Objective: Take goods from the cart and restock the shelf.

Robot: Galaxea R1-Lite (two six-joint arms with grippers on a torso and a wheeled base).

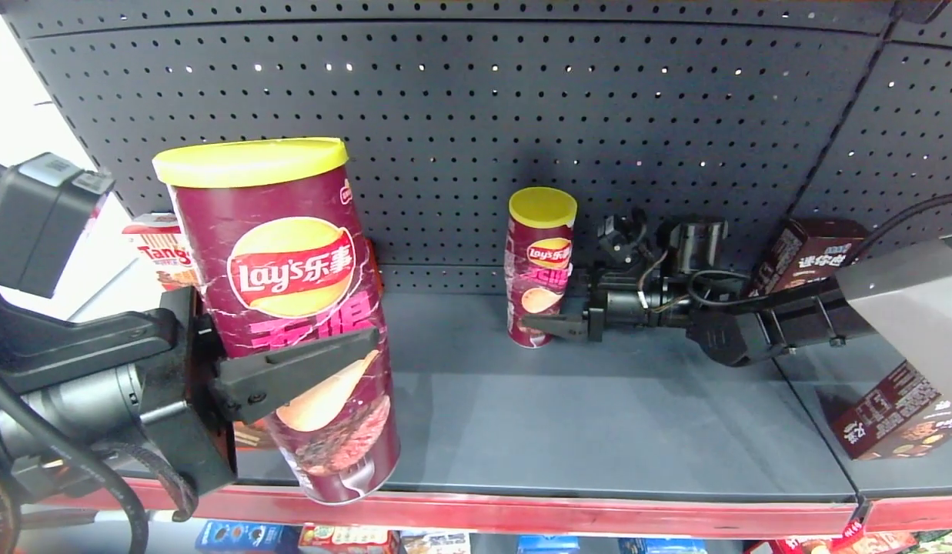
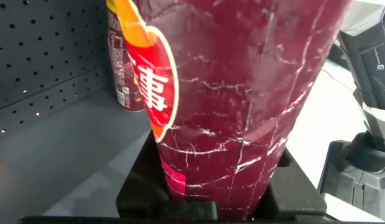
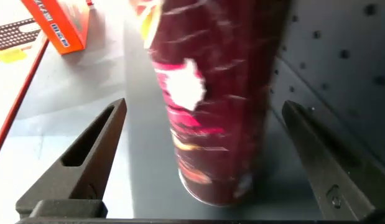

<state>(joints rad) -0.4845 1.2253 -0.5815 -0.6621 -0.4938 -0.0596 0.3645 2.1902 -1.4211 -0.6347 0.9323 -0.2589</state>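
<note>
I see the far can (image 1: pixel 540 269) standing at the back of the shelf (image 1: pixel 599 415), the near can (image 1: pixel 291 308) at its front-left edge, boxes (image 1: pixel 895 415) to the right.

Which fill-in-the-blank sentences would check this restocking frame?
1. The left gripper is shut on a chip can with a ____ lid.
2. The right gripper has its jaws ____ on either side of a second can.
3. The second can stands ____ on the shelf.
Missing words: yellow; open; upright.
</note>
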